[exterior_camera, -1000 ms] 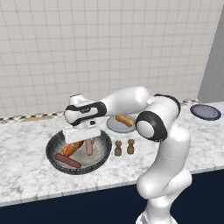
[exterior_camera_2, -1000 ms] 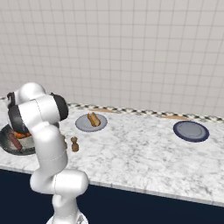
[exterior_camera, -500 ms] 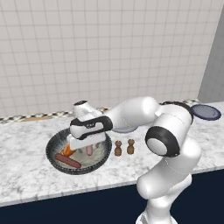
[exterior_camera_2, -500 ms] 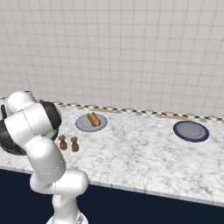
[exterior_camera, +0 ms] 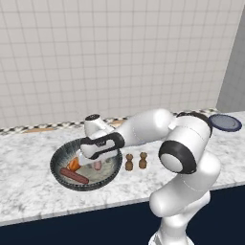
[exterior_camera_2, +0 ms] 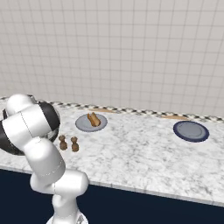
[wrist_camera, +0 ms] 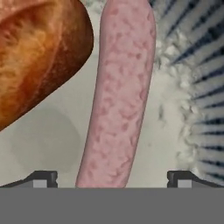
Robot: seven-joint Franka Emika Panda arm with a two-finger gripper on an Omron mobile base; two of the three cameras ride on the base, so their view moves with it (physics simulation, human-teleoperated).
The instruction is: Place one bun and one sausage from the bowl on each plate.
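Note:
The dark ribbed bowl (exterior_camera: 95, 184) holds an orange-tan bun (exterior_camera: 74, 164), a dark red sausage (exterior_camera: 74, 176) and a pale pink sausage (exterior_camera: 97, 165). My gripper (exterior_camera: 94, 161) reaches down into the bowl, open. In the hand view the pink sausage (wrist_camera: 120, 100) runs lengthwise between my fingertips (wrist_camera: 41, 178), and the gripper (wrist_camera: 113, 179) is not touching it. The bun (wrist_camera: 39, 52) lies to its upper left. Another bun (exterior_camera_2: 93, 119) lies on the light grey plate (exterior_camera_2: 81, 124). The dark blue plate (exterior_camera_2: 191, 131) is bare.
Two small brown shakers (exterior_camera: 129, 162) (exterior_camera: 142, 161) stand just right of the bowl, between it and the light grey plate. The bowl's ribbed wall (wrist_camera: 205, 87) rises close on the right of the hand view. The tiled wall backs the counter.
The hand has dropped from above the bowl down into it, close over the pink sausage. The jaws have stayed open.

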